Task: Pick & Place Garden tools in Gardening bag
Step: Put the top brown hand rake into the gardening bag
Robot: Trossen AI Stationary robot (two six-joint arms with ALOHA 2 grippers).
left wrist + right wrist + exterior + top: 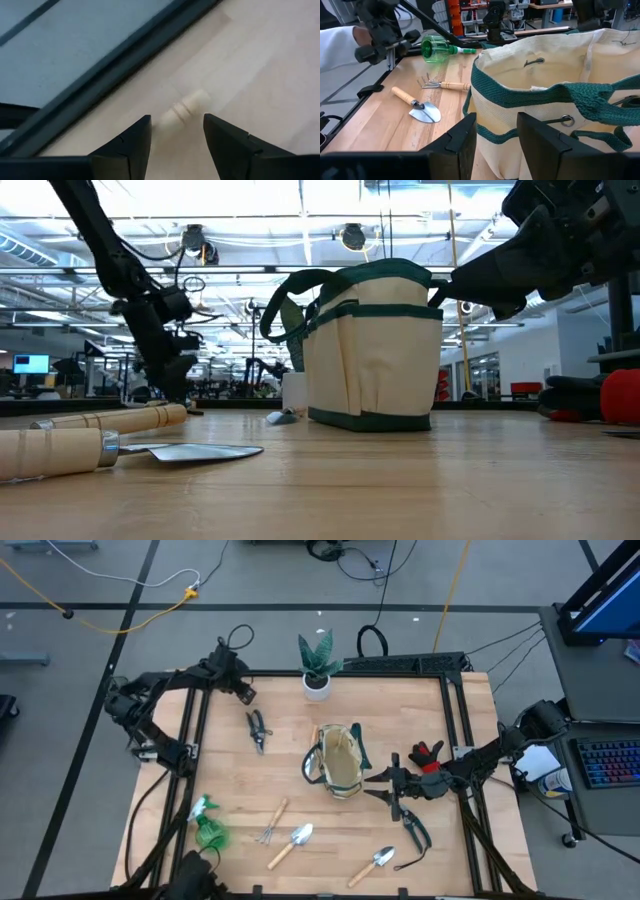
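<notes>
A: Pale wood is filling the table (300, 755) in the high view, and the gardening bag (340, 762) is standing near its middle, mouth up. The right gripper (372, 786) is hanging just beside the bag's right side, its fingers parted and gripping nothing.

B: And the tools?

A: All are lying outside the bag. Dark pruners (257, 729) are lying left of it; a second pair of pruners (412, 828) and a red item (427, 754) are sitting to its right. Along the near edge, a green spray bottle (208, 827), a fork (272, 823) and two trowels (292, 844) (374, 864) are spread out. The left gripper (245, 692) is moving at the far left corner.

B: What is the low view giving?

A: The bag (372, 348) is standing upright, with a trowel (110, 445) lying in front at the left.

B: The left wrist view?

A: The left gripper (177, 130) is standing half open over bare wood, a small pale peg-like thing (184, 108) lying beyond its tips; I cannot tell what it is.

B: The right wrist view?

A: The right gripper (495, 132) is sitting at the bag's (540, 90) green-trimmed rim, moderately spread and empty. Beyond it the bottle (436, 48), fork (442, 84) and a trowel (417, 106) are lying on the table.
</notes>
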